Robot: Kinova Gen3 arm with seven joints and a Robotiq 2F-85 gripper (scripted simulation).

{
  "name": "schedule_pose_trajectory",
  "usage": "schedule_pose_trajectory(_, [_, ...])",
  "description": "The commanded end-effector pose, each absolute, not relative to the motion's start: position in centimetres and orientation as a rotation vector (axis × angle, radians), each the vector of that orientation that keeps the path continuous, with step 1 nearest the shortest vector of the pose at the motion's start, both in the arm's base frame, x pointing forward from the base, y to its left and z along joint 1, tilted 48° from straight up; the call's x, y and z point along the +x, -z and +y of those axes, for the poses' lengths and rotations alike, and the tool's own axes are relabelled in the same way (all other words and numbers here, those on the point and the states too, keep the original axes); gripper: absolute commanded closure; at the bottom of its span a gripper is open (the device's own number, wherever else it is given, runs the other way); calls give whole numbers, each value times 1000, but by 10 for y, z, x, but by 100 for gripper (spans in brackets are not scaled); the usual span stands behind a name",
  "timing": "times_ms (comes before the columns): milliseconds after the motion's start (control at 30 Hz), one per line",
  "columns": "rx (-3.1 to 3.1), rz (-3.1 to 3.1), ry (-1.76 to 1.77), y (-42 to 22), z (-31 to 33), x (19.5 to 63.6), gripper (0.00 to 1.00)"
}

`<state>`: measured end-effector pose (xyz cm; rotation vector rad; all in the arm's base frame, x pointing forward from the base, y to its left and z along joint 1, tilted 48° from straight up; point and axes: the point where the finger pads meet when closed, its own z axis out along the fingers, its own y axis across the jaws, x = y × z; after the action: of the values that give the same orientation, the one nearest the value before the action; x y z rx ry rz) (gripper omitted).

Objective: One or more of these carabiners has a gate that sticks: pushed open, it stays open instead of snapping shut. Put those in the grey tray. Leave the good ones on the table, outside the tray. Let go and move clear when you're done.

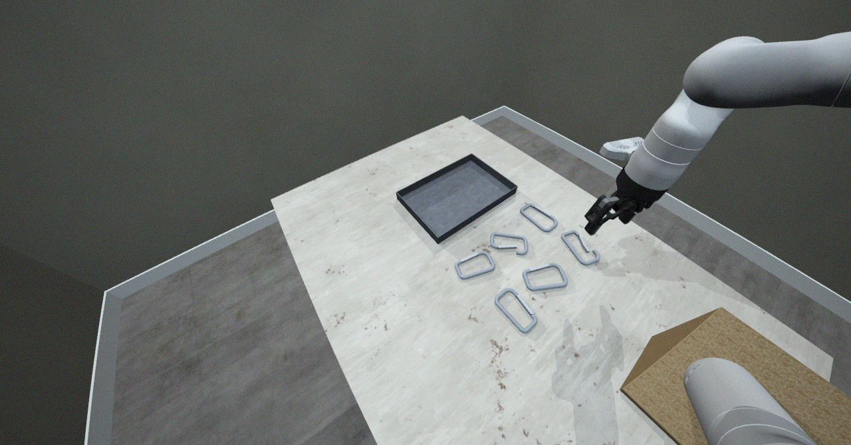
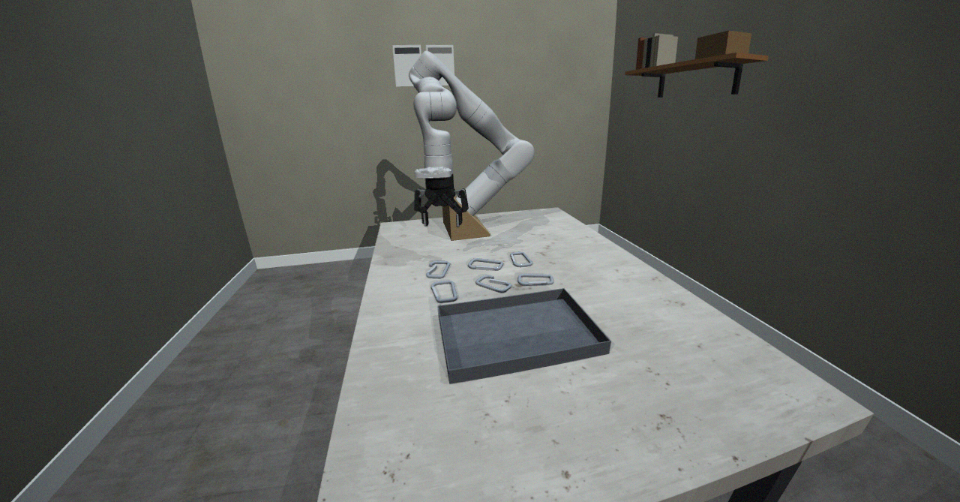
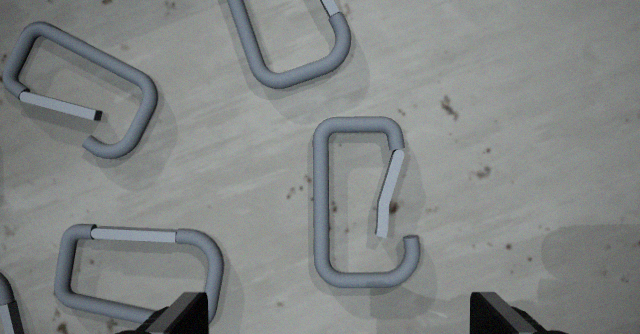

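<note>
Hovering my gripper [image 3: 334,314], fully open and empty, above a carabiner [image 3: 322,204] whose gate hangs ajar, outside the grey tray [image 1: 498,181]. Rigid, light, probably slick metal; I'd pinch its straight spine.

Matt grey, seemingly metal carabiners [image 3: 320,199]; speckled, stone-like table [image 3: 525,74].

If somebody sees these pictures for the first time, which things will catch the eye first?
Six grey carabiners lie on the pale table beside the grey tray, which holds none of them. Two gates hang open: one carabiner lies right below the open gripper, the other nearer the tray.
</note>
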<state>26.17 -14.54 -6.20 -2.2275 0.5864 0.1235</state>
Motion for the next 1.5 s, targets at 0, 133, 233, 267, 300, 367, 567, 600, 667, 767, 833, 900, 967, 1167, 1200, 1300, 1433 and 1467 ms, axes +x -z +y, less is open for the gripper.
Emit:
schedule_pose_trajectory(0, [-2221,588,-122,81,-139,246,0])
schedule_pose_trajectory(133, [-2221,588,-122,81,-139,246,0])
schedule_pose_trajectory(233, [-2221,588,-122,81,-139,246,0])
schedule_pose_trajectory(267, [-2221,588,-122,81,-139,246,0])
schedule_pose_trajectory(300, [-2221,588,-122,81,-139,246,0])
schedule_pose_trajectory(367, [-2221,588,-122,81,-139,246,0])
schedule_pose_trajectory(567, [-2220,586,-122,101,-117,249,0])
schedule_pose_trajectory(600, [-2220,586,-122,101,-117,249,0])
schedule_pose_trajectory(667, [-2220,586,-122,101,-117,249,0])
schedule_pose_trajectory(767, [-2220,586,-122,101,-117,249,0])
schedule_pose_trajectory(833, [-2220,586,-122,101,-117,249,0])
schedule_pose_trajectory(900, [-2220,586,-122,101,-117,249,0])
schedule_pose_trajectory(967, [-2220,586,-122,101,-117,249,0])
schedule_pose_trajectory(1167, [-2221,587,-121,134,-80,254,0])
schedule_pose_trajectory(1200, [-2221,587,-121,134,-80,254,0])
schedule_pose_trajectory(1300, [-2221,587,-121,134,-80,254,0])
schedule_pose_trajectory(1433, [-2221,587,-121,134,-80,254,0])
schedule_pose_trajectory(1467, [-2221,587,-121,134,-80,254,0])
